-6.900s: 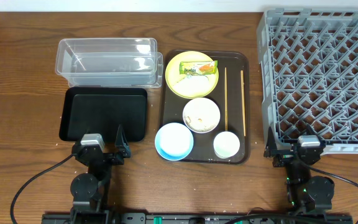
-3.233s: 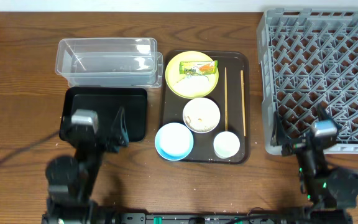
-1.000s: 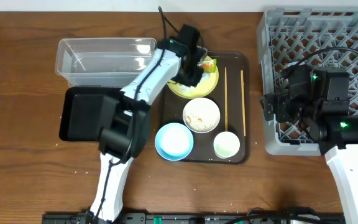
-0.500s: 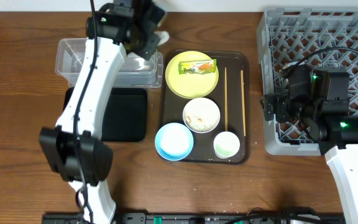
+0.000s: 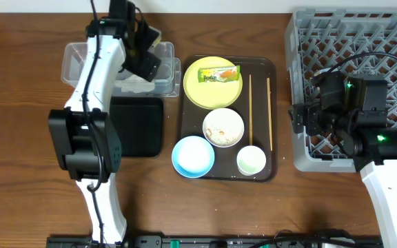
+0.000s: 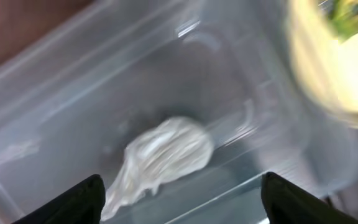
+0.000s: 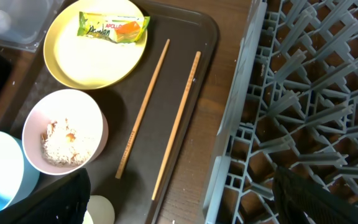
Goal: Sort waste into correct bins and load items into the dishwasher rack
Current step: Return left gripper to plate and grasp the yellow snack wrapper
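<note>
A brown wooden table (image 5: pixel 19 172) carries everything. From overhead the left arm covers the middle of the clear tub (image 5: pixel 74 69) and part of the black tray (image 5: pixel 140 127), and the grey dishwasher rack (image 5: pixel 364 41) is cut off at the right edge. In the left wrist view a pale, crumpled lump (image 6: pixel 163 155) lies on the tub floor, too blurred to identify. The left gripper (image 6: pixel 188 199) hangs above it with its fingers (image 6: pixel 86 196) wide apart and nothing between them.

1 second ago that gripper was down at the yellow plate (image 5: pixel 198 93); now it is over the tub. The green-and-orange wrapper (image 5: pixel 219 73) lies on the plate as before. The right gripper (image 7: pixel 188 199) has not moved in the last second, its fingers (image 7: pixel 55 202) spread above the rack's near edge.

On the dark brown serving tray (image 5: pixel 259 117) sit the beige bowl (image 5: pixel 222 127) with rice scraps (image 7: pixel 58 143), the light blue bowl (image 5: pixel 193 156), the white cup (image 5: pixel 251 160) and 2 chopsticks (image 5: pixel 250 103).
</note>
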`<state>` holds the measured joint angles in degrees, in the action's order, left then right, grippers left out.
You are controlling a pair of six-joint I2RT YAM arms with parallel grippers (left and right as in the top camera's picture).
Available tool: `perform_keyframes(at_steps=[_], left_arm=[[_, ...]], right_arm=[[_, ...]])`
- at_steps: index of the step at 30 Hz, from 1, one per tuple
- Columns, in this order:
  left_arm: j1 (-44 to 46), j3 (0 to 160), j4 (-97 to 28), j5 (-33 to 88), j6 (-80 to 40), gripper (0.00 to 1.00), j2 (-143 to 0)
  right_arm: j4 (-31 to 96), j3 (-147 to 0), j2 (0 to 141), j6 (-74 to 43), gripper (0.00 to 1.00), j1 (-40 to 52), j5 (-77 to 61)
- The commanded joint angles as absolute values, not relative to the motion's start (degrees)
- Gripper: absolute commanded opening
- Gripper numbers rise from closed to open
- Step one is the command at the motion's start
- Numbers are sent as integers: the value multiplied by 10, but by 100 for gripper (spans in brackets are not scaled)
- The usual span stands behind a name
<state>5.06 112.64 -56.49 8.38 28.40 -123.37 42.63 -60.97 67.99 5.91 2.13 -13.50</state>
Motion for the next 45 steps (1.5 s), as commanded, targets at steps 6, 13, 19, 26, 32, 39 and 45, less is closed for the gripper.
perform_keyframes(at_steps=[6,13,19,26,32,39,45], left_arm=[[173,1152,-515,100,289,82,-1209],[227,1146,-440,80,315,84,-1282],[228,1146,-388,84,315,88,-1347],[235,1146,-356,84,312,88,-1375],[236,1146,-356,92,309,86,-1376],[236,1146,-388,148,308,71,-1400],[236,1146,-427,150,308,33,-1413]], right_arm=[[427,-617,682,65,92,25,-135],[433,-617,689,65,92,25,-136],[433,-617,693,65,92,25,-135],[440,-617,693,65,92,25,-135],[447,-617,693,65,92,25,-135],[446,-617,693,65,92,25,-135],[446,-617,693,65,92,25,-135]])
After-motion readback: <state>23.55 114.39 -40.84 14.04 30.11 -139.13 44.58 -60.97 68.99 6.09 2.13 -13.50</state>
